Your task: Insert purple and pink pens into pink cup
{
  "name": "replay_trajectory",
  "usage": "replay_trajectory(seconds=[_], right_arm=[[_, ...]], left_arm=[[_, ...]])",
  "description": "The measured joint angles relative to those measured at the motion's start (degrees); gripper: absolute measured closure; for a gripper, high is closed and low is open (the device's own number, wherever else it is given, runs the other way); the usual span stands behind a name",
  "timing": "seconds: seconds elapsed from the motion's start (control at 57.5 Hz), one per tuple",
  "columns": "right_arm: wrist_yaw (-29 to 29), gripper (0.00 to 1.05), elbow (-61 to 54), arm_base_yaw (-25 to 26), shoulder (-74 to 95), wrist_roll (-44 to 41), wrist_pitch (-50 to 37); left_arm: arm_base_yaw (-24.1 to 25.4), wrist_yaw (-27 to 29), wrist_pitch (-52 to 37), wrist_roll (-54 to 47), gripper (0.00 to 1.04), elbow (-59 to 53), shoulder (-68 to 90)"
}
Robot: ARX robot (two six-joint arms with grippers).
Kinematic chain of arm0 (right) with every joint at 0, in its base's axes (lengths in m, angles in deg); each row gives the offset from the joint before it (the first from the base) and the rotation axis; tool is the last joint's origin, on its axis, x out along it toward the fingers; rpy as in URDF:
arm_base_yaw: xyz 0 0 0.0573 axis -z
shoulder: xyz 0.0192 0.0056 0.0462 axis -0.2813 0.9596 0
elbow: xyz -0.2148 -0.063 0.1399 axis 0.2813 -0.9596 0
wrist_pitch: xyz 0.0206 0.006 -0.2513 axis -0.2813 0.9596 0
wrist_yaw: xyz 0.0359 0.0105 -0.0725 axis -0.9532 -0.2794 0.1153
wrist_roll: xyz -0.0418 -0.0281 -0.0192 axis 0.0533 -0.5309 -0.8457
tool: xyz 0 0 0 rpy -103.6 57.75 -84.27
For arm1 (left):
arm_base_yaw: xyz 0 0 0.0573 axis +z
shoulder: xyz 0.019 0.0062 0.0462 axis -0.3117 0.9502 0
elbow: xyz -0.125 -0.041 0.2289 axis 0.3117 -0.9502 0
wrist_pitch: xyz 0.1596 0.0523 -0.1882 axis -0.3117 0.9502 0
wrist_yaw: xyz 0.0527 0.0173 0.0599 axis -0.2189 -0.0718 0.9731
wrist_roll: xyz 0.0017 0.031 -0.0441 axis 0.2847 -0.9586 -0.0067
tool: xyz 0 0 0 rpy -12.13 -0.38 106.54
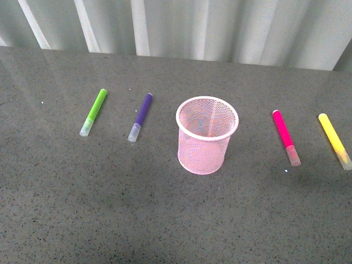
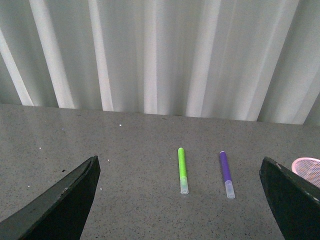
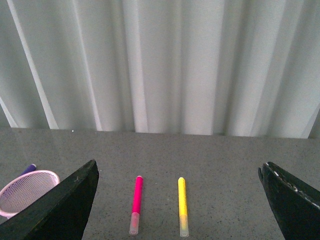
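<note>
The pink cup (image 1: 207, 135) stands upright at the table's middle, a mesh cylinder with nothing in it. The purple pen (image 1: 141, 116) lies flat to its left; the pink pen (image 1: 286, 137) lies flat to its right. Neither arm shows in the front view. In the left wrist view my left gripper (image 2: 180, 200) is open and wide, with the purple pen (image 2: 226, 173) lying ahead between its black fingers (image 2: 65, 200) and the cup's rim (image 2: 307, 167) at the edge. My right gripper (image 3: 180, 200) is open too, the pink pen (image 3: 136, 204) ahead of it, the cup (image 3: 25, 192) off to one side.
A lime-green marker (image 1: 93, 111) lies left of the purple pen, and a yellow marker (image 1: 334, 140) lies right of the pink pen near the frame's edge. White pleated curtain (image 1: 181, 25) backs the grey speckled table (image 1: 110, 209).
</note>
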Motion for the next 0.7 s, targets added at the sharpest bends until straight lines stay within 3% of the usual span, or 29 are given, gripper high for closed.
replay_trajectory(seconds=[0.696], right_arm=[[0.0,0.07,0.0,0.0,0.0,0.0,0.0]], left_arm=[[0.0,0.0,0.0,0.0,0.07,0.0,0.0]])
